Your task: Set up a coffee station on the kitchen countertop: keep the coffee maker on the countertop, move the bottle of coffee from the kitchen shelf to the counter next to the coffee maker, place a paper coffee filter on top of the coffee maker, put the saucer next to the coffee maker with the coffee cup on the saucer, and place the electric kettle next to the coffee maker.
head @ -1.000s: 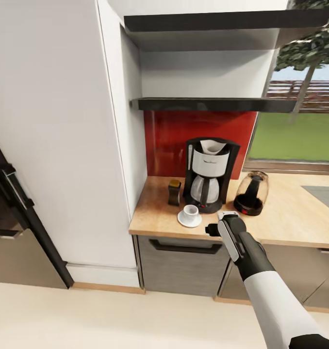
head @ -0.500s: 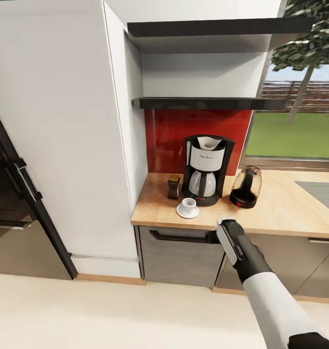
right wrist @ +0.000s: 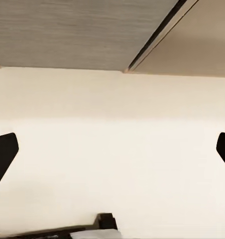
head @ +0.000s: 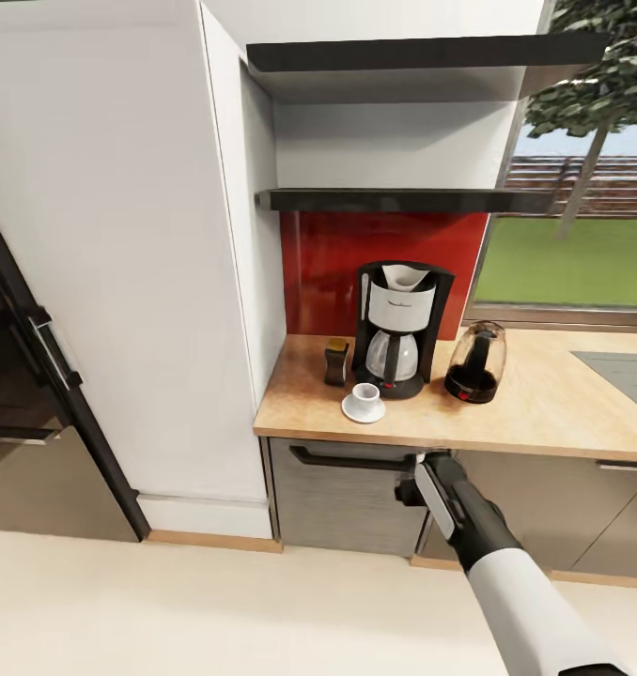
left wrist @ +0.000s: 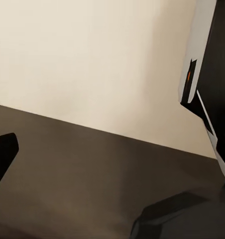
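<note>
The coffee maker [head: 400, 329] stands on the countertop [head: 544, 404] against the red backsplash, with the white paper coffee filter [head: 408, 276] sitting in its top. Just to one side of it is the bottle of coffee [head: 336, 361], with its amber lid, on the counter rather than on the kitchen shelf [head: 403, 199] above. In front of the machine the coffee cup [head: 365, 394] rests on the saucer [head: 364, 408], and on the other side the electric kettle [head: 475, 362] stands close by.

Judged from this layout, every item of the station appears to be in its place, so the step in hand looks like the close of the task.

The right gripper [head: 414, 481] hangs below the counter edge, in front of the grey cabinet drawer [head: 351, 498], apart from all the task's things. In the right wrist view its dark fingertips [right wrist: 3, 157] sit wide apart with nothing between them, over pale floor. The left wrist view shows one dark fingertip over floor; whether that gripper is open cannot be told.

The next move would call only for keeping the arm away from the cup and saucer near the counter edge.
</note>
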Robot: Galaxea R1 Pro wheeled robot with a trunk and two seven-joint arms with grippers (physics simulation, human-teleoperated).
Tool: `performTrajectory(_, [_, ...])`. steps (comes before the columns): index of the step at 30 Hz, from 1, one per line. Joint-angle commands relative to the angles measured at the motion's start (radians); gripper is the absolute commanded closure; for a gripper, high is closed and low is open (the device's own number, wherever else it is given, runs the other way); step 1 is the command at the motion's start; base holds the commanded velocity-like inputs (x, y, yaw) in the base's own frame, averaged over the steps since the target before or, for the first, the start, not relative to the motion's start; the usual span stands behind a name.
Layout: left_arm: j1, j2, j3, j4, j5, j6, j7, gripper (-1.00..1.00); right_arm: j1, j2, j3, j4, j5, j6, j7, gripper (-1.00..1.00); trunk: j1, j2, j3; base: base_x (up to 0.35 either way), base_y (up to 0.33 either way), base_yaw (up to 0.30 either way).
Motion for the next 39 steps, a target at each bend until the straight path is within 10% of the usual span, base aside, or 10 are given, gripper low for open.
performTrajectory(1, [0.001, -0.001, 0.006, -0.005, -0.011, 0.007, -0.001, -1.00, 0.001, 0.000, 0.002, 0.020, -0.010, 0.002, -0.010, -1.00, 0.001, -0.002, -0.002, 0.000, 0.000, 0.000])
performTrajectory(13, [0.001, -0.005, 0.005, -0.006, -0.011, 0.006, -0.008, -1.00, 0.006, 0.001, 0.002, 0.277, -0.009, -0.062, -0.008, -1.00, 0.001, -0.002, -0.002, 0.000, 0.000, 0.000])
performTrajectory(25, [-0.021, -0.007, 0.003, -0.025, -0.014, 0.004, -0.011, -1.00, 0.015, 0.000, 0.002, 0.805, 0.003, -0.813, -0.008, -1.00, 0.001, -0.002, -0.002, 0.000, 0.000, 0.000])
performTrajectory(31, [-0.041, -0.020, 0.002, -0.028, -0.018, 0.004, -0.011, -1.00, 0.181, -0.004, 0.003, 0.846, 0.061, -1.027, 0.025, -1.00, 0.001, -0.002, -0.002, 0.000, 0.000, 0.000])
performTrajectory(39, [-0.042, -0.026, 0.000, -0.025, -0.059, 0.004, -0.010, -1.00, 0.365, -0.010, 0.002, 0.849, 0.146, -1.040, 0.252, -1.00, 0.001, -0.002, -0.002, 0.000, 0.000, 0.000])
